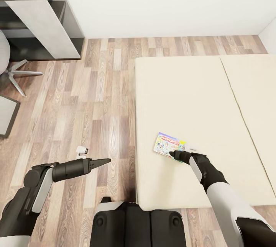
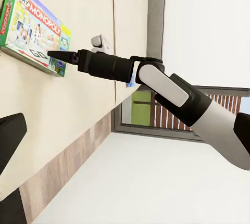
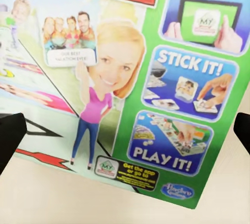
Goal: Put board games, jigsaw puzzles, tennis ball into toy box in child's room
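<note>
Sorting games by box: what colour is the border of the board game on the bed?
Green, around a white printed front, on the board game; clearest in the right wrist view.

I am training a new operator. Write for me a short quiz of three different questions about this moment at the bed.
1. True or false: the board game lies flat on the bed.
2. Which claw is at the game's edge: A) left claw, B) right claw?
3. Fill in: the left claw hangs over the wooden ____.

Key: 1 true; 2 B; 3 floor.
</note>
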You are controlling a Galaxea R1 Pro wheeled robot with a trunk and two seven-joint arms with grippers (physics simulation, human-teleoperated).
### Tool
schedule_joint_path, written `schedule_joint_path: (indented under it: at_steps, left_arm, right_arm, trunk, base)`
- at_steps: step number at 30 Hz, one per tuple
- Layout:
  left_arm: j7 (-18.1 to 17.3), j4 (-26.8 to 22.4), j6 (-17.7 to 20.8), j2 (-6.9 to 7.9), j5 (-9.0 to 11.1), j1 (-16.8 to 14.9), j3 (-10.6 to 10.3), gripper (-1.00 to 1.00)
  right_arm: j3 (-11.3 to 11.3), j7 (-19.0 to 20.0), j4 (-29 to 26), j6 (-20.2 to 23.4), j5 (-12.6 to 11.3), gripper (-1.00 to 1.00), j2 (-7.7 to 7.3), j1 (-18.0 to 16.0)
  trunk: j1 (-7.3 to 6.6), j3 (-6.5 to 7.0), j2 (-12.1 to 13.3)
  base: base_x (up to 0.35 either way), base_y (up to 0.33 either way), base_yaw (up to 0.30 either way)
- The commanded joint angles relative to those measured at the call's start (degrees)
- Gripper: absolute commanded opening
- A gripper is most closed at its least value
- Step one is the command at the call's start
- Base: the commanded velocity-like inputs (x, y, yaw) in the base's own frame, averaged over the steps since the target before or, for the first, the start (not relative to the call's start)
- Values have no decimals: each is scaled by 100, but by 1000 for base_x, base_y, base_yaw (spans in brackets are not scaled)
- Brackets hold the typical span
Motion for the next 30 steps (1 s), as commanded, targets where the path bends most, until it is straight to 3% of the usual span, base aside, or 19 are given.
schedule_joint_path:
  at_steps: [1,20,30]
  left_arm:
    - [-11,-1,34,1,7,-2,1,100]
    - [-11,-1,34,2,7,-2,1,100]
    - [-11,-1,34,1,7,-2,1,100]
  right_arm:
    - [-14,6,-8,33,-52,100,1,-1]
    - [-14,6,-8,33,-52,100,1,-1]
    - [-14,6,-5,33,-51,100,-8,-1]
  trunk:
    - [3,-6,-9]
    - [3,-6,-9]
    - [3,-6,-9]
  base:
    - [0,42,0]
    - [0,109,0]
    - [0,18,0]
